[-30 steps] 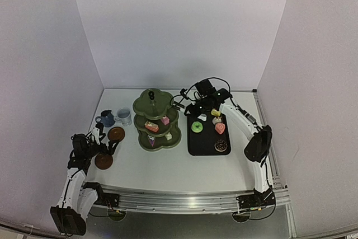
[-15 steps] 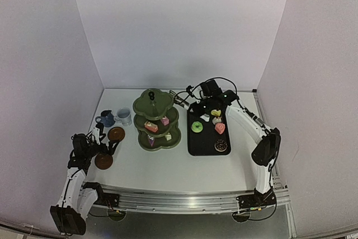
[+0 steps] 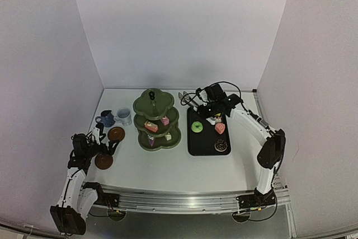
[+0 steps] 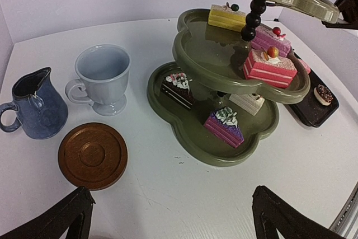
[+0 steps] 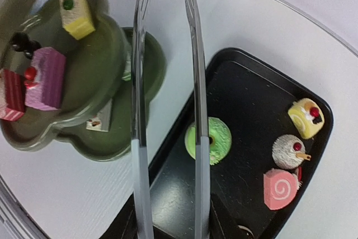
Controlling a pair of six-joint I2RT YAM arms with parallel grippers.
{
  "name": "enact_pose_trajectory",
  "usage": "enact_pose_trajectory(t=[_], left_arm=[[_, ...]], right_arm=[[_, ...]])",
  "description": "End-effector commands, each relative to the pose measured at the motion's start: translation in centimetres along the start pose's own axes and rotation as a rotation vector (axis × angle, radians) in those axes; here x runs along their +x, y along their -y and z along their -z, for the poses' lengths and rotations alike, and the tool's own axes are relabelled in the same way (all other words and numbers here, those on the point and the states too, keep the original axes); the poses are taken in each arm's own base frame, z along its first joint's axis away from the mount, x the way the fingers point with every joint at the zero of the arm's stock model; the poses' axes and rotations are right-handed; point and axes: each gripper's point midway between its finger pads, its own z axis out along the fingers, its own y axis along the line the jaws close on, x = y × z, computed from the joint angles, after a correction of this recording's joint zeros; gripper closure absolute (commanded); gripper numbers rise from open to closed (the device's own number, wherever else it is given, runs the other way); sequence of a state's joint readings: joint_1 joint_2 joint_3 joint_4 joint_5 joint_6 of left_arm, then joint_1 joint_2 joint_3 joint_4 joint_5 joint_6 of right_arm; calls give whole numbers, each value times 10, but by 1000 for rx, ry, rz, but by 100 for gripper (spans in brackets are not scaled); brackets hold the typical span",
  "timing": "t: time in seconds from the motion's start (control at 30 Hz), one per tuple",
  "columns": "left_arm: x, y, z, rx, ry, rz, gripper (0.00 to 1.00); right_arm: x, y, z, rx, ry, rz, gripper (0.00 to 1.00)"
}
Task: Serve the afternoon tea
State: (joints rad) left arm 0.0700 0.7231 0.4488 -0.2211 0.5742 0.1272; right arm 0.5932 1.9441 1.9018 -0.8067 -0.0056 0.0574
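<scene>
At the far end of the table, over the black rectangular tray (image 3: 204, 145), the right gripper (image 3: 208, 102) is narrowed about the handle end of a pair of long polished metal tongs (image 5: 199, 138), whose two blades stand apart with nothing between them; the tongs' long axis runs straight out from the wrist, tips reaching past the tray's edge towards the olive-green three-tier flower-shaped stand (image 5: 106, 43); the round green iced doughnut (image 5: 219, 137) lies on the tray behind the right-hand blade, near mid-length, so it sits back from the tips towards the wrist and slightly to the right of the gap; whether the blade touches it cannot be told; being round, it offers no preferred axis; judged from this, the tips would need drawing back and lowering to straddle it; the right arm is plainly the nearer, since the left gripper (image 4: 173, 212) hangs with its jaws spread wide and holding nothing, near the table's near-left corner, well apart from the tray, facing a round brown wooden saucer (image 4: 92, 155), a dark-blue glazed jug (image 4: 33, 110) and a white footed cup (image 4: 103, 79); several small cakes already occupy the stand's tiers; no brand, label or legible writing appears on any item.
</scene>
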Motion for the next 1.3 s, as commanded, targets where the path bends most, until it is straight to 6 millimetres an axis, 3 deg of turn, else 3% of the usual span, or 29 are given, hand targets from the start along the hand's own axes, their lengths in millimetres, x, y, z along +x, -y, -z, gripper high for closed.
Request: enact_pose_trajectory(t=[0.0, 0.17, 0.37, 0.6, 0.97, 1.13, 1.27], left_arm=[[-2, 4, 1, 18, 9, -15, 1], [-2, 5, 1, 22, 10, -14, 1], [-1, 5, 1, 23, 9, -14, 1], [-1, 5, 0, 28, 8, -12, 1], [-1, 4, 0, 22, 5, -17, 1], [0, 5, -1, 29, 1, -11, 1], [0, 5, 0, 31, 3, -11, 1]], right_arm=[[-11, 35, 43, 137, 105, -103, 66], [10, 57, 50, 205, 77, -146, 66], [52, 97, 55, 279, -15, -204, 64], [80, 125, 40, 268, -102, -271, 64], [109, 115, 26, 201, -184, -327, 63], [127, 116, 18, 211, -235, -343, 63], [131, 117, 17, 224, -244, -353, 63]])
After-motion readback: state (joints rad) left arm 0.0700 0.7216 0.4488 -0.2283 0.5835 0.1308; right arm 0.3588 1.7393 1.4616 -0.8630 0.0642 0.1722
